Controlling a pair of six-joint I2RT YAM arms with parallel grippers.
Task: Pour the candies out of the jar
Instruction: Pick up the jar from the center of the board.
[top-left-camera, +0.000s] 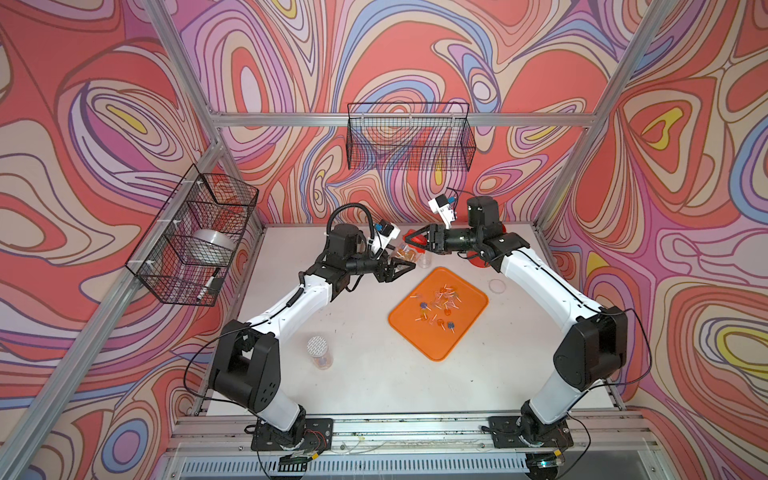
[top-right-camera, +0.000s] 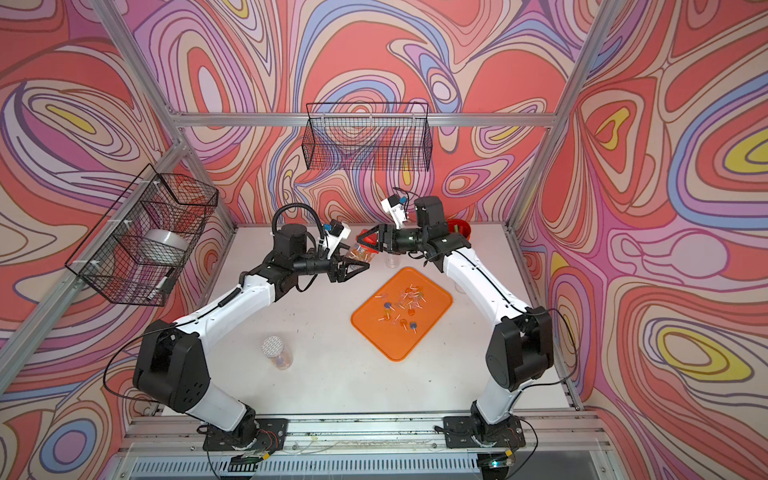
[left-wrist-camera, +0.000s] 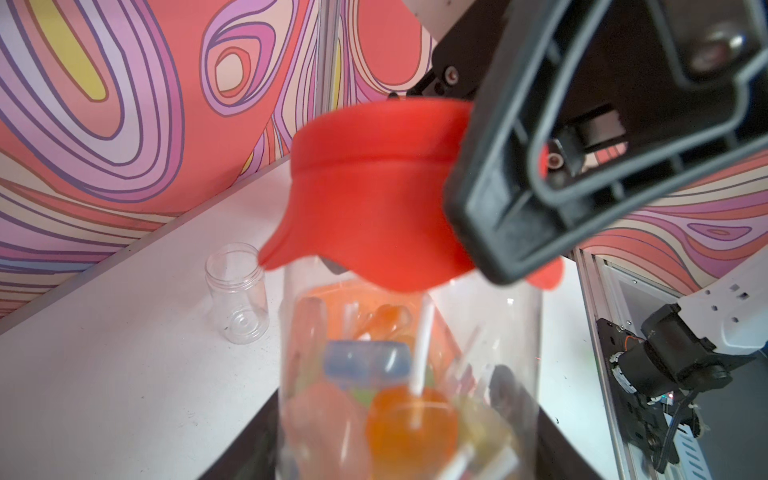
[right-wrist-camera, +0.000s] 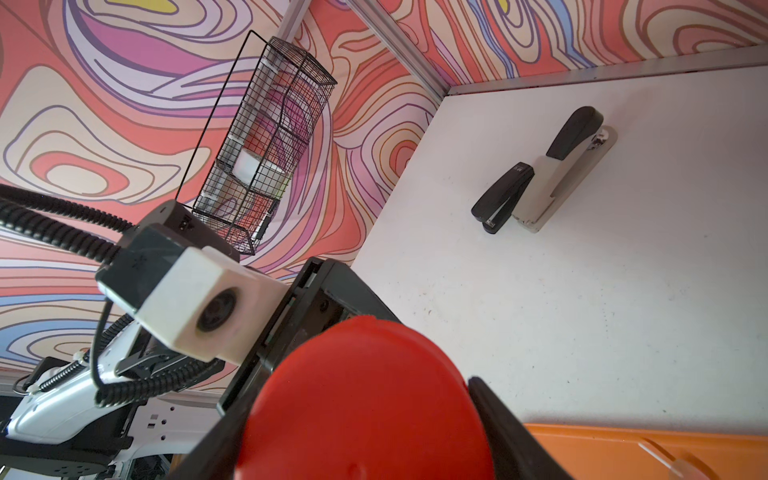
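Left gripper: your left gripper (top-left-camera: 405, 262) is at centre frame in both top views, its jaws well open against the sides of a clear plastic jar (left-wrist-camera: 407, 365). It holds the jar tilted and off the table.
Right gripper: your right gripper (top-left-camera: 411, 242) meets it from the right, clamped on a round red lid (right-wrist-camera: 365, 407). In the left wrist view one black finger (left-wrist-camera: 473, 199) presses on the lid's side.
Lid: the red lid sits over the jar's mouth, upper centre of the left wrist view.
Candies: small lollipop candies (left-wrist-camera: 409, 419) with orange, blue and pale heads on thin white sticks lie inside the jar, blurred, at lower centre.
Tray: loose candies (top-left-camera: 436, 305) are scattered on a flat orange plastic tray (top-left-camera: 457, 336), just below and right of the grippers.
Empty jar: a lidless clear jar (left-wrist-camera: 237, 291) stands upright on the white table (top-left-camera: 374, 374), near the tray's upper corner.
Sealed jar: a clear jar with a white patterned top (top-left-camera: 319, 351) stands lower left of centre, well apart from the tray.
Staplers: a black stapler (right-wrist-camera: 503, 197) and a larger grey-and-black stapler (right-wrist-camera: 569, 166) lie side by side, upper right of the right wrist view.
Baskets: one black wire basket (top-left-camera: 195, 237) hangs at the left, and a second wire basket (top-left-camera: 409, 137) hangs at upper centre.
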